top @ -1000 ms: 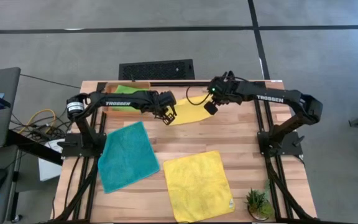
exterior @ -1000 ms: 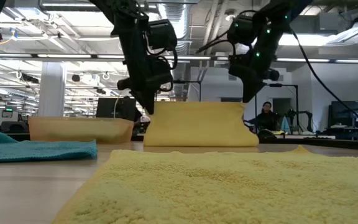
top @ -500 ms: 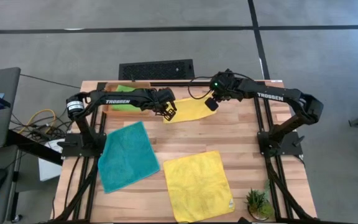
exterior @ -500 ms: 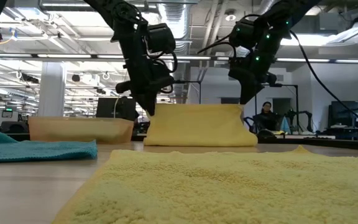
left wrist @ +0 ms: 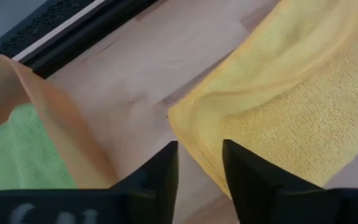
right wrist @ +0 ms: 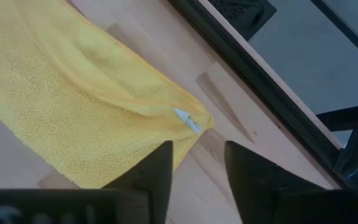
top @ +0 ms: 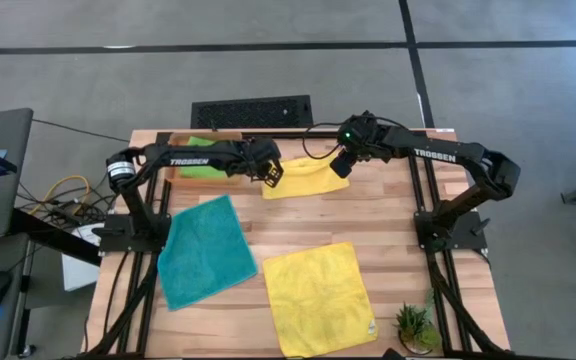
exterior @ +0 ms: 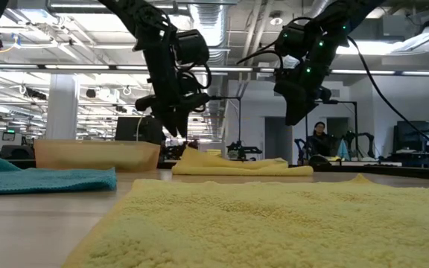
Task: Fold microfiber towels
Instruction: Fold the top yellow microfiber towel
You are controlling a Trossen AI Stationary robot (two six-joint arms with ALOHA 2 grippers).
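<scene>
A yellow microfiber towel (top: 306, 178) lies folded in half at the table's far middle, a low heap in the low view (exterior: 237, 165). My left gripper (left wrist: 199, 168) hovers open above its left end (top: 268, 172). Over its right end, where a white tag (right wrist: 185, 118) shows, my right gripper (right wrist: 199, 171) also hovers open (top: 340, 165). Neither touches the cloth. A teal towel (top: 200, 250) and a second yellow towel (top: 318, 295) lie flat nearer the front. A lime green towel (top: 200, 170) lies in the orange tray (left wrist: 61, 124).
The orange tray (exterior: 95, 154) stands at the far left, close beside my left gripper. A small potted plant (top: 415, 325) sits at the near right corner. A dark rail (right wrist: 241, 56) runs along the table's far edge. Bare wood (top: 368, 215) shows between the folded towel and the flat ones.
Both grippers held the yellow towel up by its top corners like a hanging sheet and carried that edge a little toward the far edge. Both have opened and let go. The raised half has fallen onto the part lying on the table, so the towel lies folded and low.
</scene>
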